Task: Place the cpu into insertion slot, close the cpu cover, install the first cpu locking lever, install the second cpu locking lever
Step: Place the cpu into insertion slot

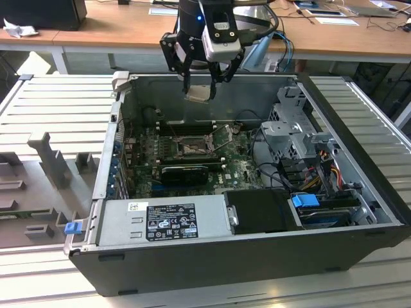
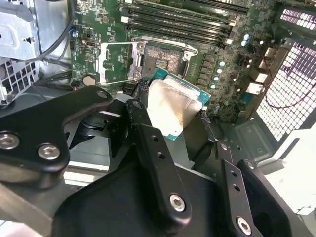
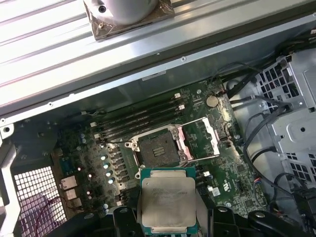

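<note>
My gripper (image 1: 199, 88) hangs above the open computer case, shut on the cpu (image 1: 198, 94), a pale square chip gripped by two opposite edges. Both wrist views show the cpu (image 3: 168, 200) (image 2: 173, 106) flat between the black fingers (image 3: 121, 217), well clear of the board. Below it on the green motherboard lies the insertion slot (image 3: 159, 146) (image 2: 163, 59) (image 1: 191, 149), uncovered, its dark centre bare. The cpu cover (image 3: 200, 140) (image 2: 116, 61) stands swung open beside the slot.
Memory slots (image 3: 138, 116) run along one side of the slot. A power supply (image 1: 164, 218) fills the case's near side and a drive cage (image 1: 292, 128) with cables (image 1: 321, 167) stands at the exterior view's right. Case walls (image 1: 106, 154) surround the board.
</note>
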Controlling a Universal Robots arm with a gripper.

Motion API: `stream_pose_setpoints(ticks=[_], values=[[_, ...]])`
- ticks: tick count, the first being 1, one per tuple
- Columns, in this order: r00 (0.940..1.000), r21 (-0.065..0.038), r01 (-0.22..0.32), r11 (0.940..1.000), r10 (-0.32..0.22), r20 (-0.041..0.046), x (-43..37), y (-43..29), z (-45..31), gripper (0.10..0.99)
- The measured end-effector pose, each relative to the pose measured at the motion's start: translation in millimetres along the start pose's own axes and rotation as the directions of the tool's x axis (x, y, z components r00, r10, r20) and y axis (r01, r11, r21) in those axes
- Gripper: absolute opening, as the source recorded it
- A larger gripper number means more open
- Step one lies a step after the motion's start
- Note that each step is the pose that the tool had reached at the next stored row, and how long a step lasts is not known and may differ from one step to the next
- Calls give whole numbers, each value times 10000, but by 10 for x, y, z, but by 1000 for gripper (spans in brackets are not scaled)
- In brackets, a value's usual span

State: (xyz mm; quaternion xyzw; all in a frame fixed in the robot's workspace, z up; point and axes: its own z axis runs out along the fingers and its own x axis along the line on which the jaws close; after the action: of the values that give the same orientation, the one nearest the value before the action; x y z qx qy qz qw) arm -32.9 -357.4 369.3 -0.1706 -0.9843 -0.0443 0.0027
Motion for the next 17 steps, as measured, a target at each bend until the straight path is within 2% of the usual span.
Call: stream_pose_setpoints(ticks=[17], values=[[9969,-19,-778,9970,778,67,0,0,4,529]])
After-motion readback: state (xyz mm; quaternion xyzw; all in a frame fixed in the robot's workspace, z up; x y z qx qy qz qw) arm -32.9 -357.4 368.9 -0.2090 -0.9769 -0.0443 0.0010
